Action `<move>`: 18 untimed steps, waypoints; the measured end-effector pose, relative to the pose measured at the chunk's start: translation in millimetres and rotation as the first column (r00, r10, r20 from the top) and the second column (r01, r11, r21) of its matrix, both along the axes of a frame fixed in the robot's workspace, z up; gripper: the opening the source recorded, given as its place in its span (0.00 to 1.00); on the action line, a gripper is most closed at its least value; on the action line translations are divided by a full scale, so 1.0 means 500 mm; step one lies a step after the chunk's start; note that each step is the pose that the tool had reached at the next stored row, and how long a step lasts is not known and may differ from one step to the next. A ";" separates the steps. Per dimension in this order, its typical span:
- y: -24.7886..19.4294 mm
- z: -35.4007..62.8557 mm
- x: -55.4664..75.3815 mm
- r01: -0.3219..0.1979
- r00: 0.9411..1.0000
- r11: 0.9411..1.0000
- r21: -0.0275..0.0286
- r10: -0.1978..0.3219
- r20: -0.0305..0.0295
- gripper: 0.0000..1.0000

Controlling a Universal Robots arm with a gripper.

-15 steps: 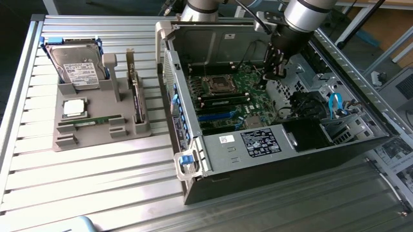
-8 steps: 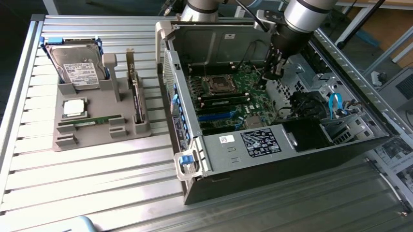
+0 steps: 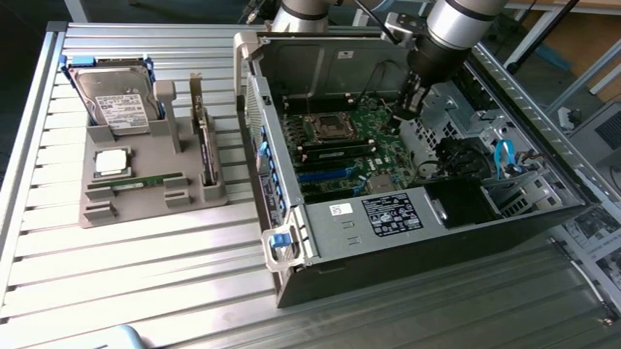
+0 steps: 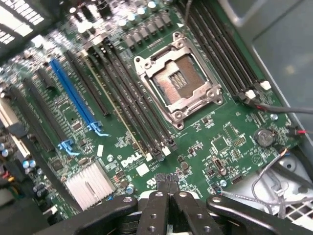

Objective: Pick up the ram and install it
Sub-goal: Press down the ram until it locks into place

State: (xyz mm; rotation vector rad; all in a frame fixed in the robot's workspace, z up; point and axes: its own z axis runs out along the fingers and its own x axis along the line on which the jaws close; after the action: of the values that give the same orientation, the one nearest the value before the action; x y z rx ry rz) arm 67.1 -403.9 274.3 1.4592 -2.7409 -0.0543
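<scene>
A thin green ram stick [image 3: 136, 182] stands on edge in the grey holder [image 3: 145, 209] at the exterior view's left. An expansion card [image 3: 203, 142] stands on edge at the holder's case side. My gripper [image 3: 406, 109] hangs inside the open computer case, far from both. In the wrist view its black fingers [image 4: 157, 196] meet tip to tip with nothing between them, so the gripper [image 4: 167, 178] is shut and empty above the green motherboard [image 4: 234, 132]. Black memory slots [image 4: 132, 107] run beside the bare processor socket [image 4: 176, 83]. One slot shows a thin tan edge along it.
The holder also carries a silver hard drive [image 3: 116, 102] and a square processor chip [image 3: 110, 161]. The case [image 3: 291, 240] lies on its side on a slatted metal table [image 3: 145, 276]. Inside are a blue cable [image 3: 505, 156], a silver heatsink [image 4: 88, 183] and a blue card slot [image 4: 73, 93].
</scene>
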 end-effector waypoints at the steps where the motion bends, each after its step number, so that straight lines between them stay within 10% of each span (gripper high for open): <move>1: 0.0000 0.000 0.000 0.015 1.000 1.000 0.000 -0.015 0.000 0.11; 9: 0.0000 -0.002 0.000 0.138 0.990 0.990 0.000 -0.138 0.000 0.11; 18: 0.0000 -0.005 0.000 0.311 0.950 0.950 0.000 -0.311 0.000 0.11</move>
State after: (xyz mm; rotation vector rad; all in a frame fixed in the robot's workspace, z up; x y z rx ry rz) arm 67.0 -404.0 271.9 1.0111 -2.9420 -0.0626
